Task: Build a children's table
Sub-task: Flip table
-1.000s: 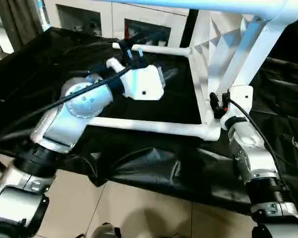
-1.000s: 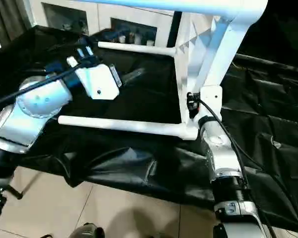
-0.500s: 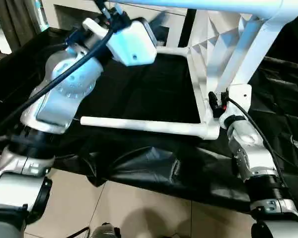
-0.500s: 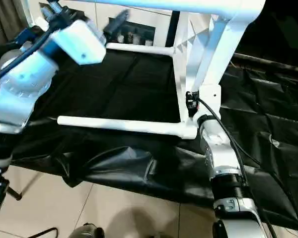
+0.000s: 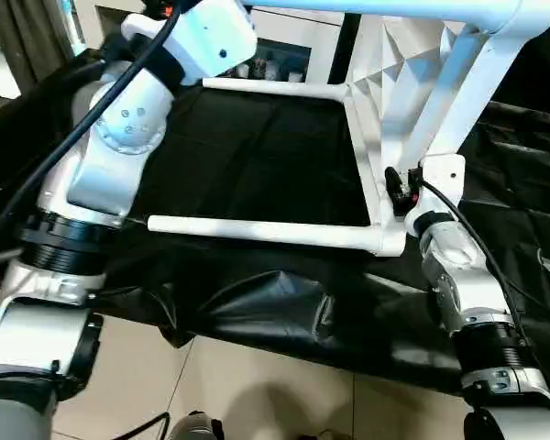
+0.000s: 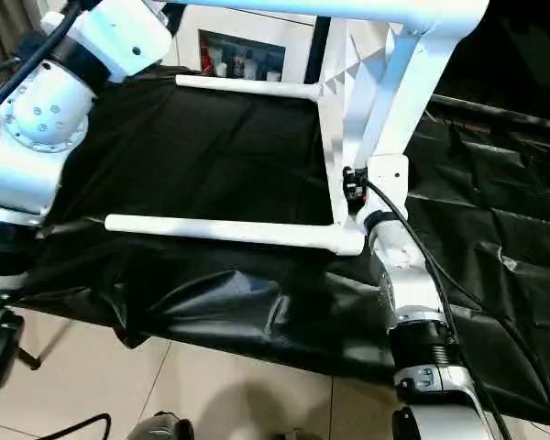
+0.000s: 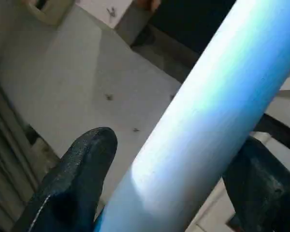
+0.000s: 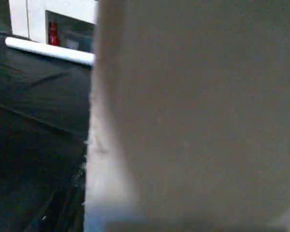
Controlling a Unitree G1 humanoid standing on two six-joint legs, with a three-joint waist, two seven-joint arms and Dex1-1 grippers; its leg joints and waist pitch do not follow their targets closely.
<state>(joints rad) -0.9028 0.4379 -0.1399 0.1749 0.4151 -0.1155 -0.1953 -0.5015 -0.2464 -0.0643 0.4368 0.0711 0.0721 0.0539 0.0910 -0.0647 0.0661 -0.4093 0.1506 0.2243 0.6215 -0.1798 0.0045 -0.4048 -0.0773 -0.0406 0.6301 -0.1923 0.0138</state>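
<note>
Your table (image 5: 385,137) stands on its side on the black sheet (image 5: 257,165), legs toward 9 o'clock. Left gripper (image 7: 174,159) spread around the top leg (image 7: 198,121). Right gripper (image 5: 396,191): at the table's edge, can't tell whether open or closed.

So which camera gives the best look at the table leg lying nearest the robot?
The right eye view: the near table leg shows whole, lying on the black sheet. The left eye view shows it too. The right wrist view shows another leg.
</note>
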